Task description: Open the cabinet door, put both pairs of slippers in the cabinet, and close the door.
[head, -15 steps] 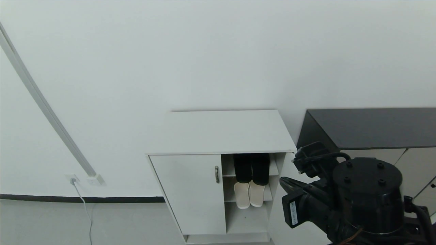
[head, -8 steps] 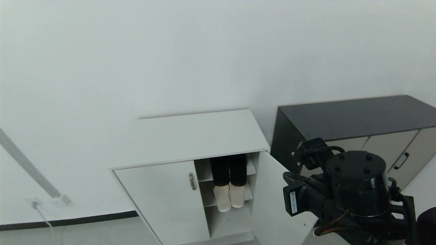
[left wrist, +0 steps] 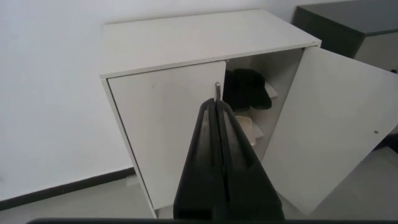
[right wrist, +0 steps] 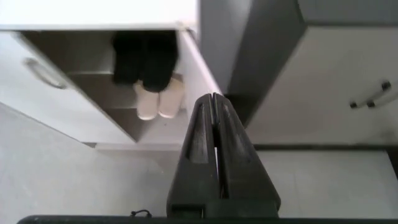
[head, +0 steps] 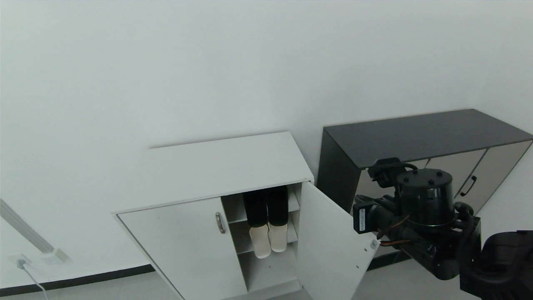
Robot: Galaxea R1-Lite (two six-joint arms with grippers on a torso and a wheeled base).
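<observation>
White wall [head: 208,62] behind cabinet [head: 225,162]. Black slippers [head: 266,204], white slippers [head: 268,239] already shelved; right door [head: 329,246] wide. Closing step ahead. Left gripper [left wrist: 216,107], right gripper [right wrist: 214,102] closed, empty. Next: push right door flush.

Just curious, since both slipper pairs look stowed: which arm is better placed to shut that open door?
Probably the right: the right arm sits beside the open door at its free edge, while the left hand points at the closed door.
</observation>
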